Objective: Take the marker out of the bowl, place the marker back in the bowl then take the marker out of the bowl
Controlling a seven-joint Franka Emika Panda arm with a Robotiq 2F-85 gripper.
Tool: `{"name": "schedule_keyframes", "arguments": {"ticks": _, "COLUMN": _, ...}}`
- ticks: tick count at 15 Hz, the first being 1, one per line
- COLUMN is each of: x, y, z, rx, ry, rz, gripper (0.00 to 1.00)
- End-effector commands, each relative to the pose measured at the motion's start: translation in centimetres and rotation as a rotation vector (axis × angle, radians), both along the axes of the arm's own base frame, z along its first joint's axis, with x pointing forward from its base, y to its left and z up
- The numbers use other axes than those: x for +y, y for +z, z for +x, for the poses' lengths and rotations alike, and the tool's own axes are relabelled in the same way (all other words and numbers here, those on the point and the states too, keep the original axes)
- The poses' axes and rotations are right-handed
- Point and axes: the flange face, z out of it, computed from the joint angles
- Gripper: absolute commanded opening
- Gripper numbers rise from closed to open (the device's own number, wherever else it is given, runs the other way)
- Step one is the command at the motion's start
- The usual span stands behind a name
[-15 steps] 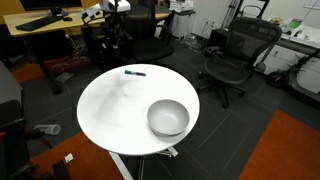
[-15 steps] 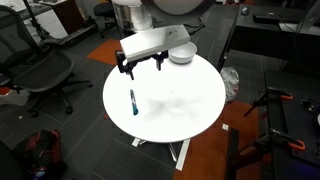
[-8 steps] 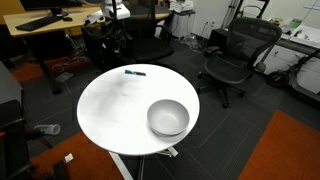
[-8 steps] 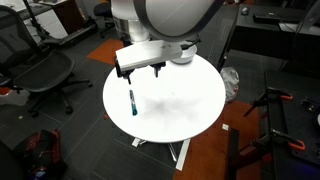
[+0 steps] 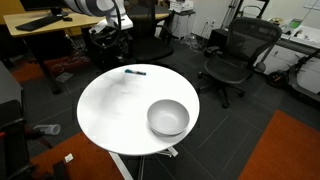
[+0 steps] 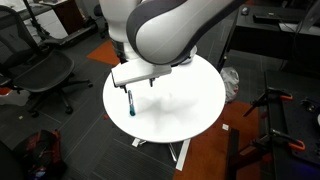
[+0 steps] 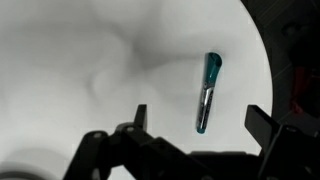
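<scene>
We are dropping the arm lower than a moment ago, holding the empty gripper (image 7: 198, 112) wide open above the thin teal-blue marker (image 7: 208, 90) on the round white bench (image 5: 110, 115), apparently to return it to the plain white bowl (image 5: 168, 118) rightward.

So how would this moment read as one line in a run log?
marker: lying on table, outside bowl | bowl: empty | jaws: open, above marker, holding nothing
</scene>
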Motion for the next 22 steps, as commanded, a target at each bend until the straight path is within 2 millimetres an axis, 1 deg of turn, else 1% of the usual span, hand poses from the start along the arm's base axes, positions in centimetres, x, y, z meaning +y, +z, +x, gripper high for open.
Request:
{"name": "schedule_keyframes", "arguments": {"ticks": 1, "x": 1.0, "y": -0.8, "z": 1.6, "rx": -0.003, "ry": -0.030, "rz": 0.015, "gripper": 1.00}}
{"name": "schedule_keyframes", "arguments": {"ticks": 9, "x": 1.5, "y": -3.8, "z": 3.8, "rx": 0.006, "ry": -0.029, "rz": 0.012, "gripper": 1.00}}
{"name": "schedule_keyframes", "arguments": {"ticks": 14, "x": 1.6, "y": -5.5, "z": 4.6, "rx": 0.014, "ry": -0.035, "rz": 0.006, "gripper": 1.00}}
{"name": "schedule_keyframes", "arguments": {"ticks": 22, "x": 1.5, "y": -7.5, "z": 5.6, "rx": 0.052, "ry": -0.043, "rz": -0.010, "gripper": 1.00}}
